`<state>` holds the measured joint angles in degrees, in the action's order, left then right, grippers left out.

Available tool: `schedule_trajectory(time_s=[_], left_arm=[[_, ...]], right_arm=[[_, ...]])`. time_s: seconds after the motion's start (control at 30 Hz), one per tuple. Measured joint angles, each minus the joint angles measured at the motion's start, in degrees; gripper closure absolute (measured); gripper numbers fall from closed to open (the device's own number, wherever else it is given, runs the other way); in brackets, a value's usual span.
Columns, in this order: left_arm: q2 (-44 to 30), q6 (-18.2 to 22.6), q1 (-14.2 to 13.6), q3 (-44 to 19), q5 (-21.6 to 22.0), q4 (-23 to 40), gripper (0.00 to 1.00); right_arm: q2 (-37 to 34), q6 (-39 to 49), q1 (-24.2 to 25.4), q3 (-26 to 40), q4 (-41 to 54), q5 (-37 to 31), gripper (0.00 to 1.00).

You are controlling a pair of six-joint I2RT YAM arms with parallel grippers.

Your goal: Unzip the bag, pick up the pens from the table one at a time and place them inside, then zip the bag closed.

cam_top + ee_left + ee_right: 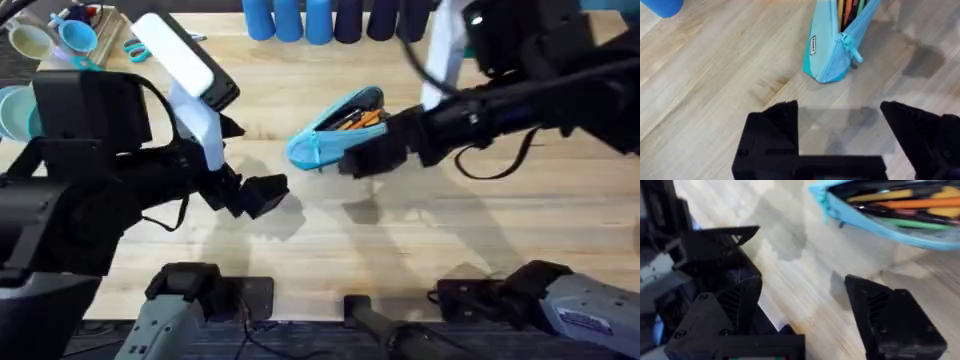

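The light blue bag (325, 135) lies on the table (420, 230) at mid-centre, its zipper open. The pens (362, 118) lie inside it, an orange one (912, 202) on top among other colours. The teal pull (852, 48) hangs at the bag's near end (827, 55). My left gripper (262, 195) is open with nothing in it, a short way in front of and to the left of that end; in the left wrist view its fingers (772, 132) frame bare wood. My right gripper (352, 160) is open just in front of the bag (900, 232), holding nothing.
A row of tall blue cups (290, 18) and dark cups (365, 18) stands along the back edge. Teal-handled scissors (135, 47) and cups (75, 35) sit at the back left. The two grippers are close together, with the left one showing in the right wrist view (715, 245).
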<state>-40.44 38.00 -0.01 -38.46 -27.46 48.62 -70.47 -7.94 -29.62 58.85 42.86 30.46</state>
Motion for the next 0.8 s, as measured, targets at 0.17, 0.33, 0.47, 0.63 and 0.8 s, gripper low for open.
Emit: schedule_trajectory(time_s=[0.17,0.33,0.47,0.63,0.8], left_arm=[[0.0,0.0,0.0,0.0,0.0,0.0,0.007],[0.0,0.0,0.0,0.0,0.0,0.0,0.007],[0.0,0.0,0.0,0.0,0.0,0.0,0.008],[0.0,0.0,0.0,0.0,0.0,0.0,0.007],[0.0,0.0,0.0,0.0,0.0,0.0,0.007]], right_arm=[[-1.0,1.4,-3.8,0.0,-1.1,-0.9,0.006],[-1.0,1.7,-5.2,0.0,-1.8,-4.1,0.004],[-1.0,-0.2,-5.3,0.0,-4.1,-5.6,0.005],[-1.0,-5.5,-6.5,0.0,-10.0,-11.3,0.005],[-1.0,-7.3,-9.1,-0.1,-12.7,-13.9,0.005]])
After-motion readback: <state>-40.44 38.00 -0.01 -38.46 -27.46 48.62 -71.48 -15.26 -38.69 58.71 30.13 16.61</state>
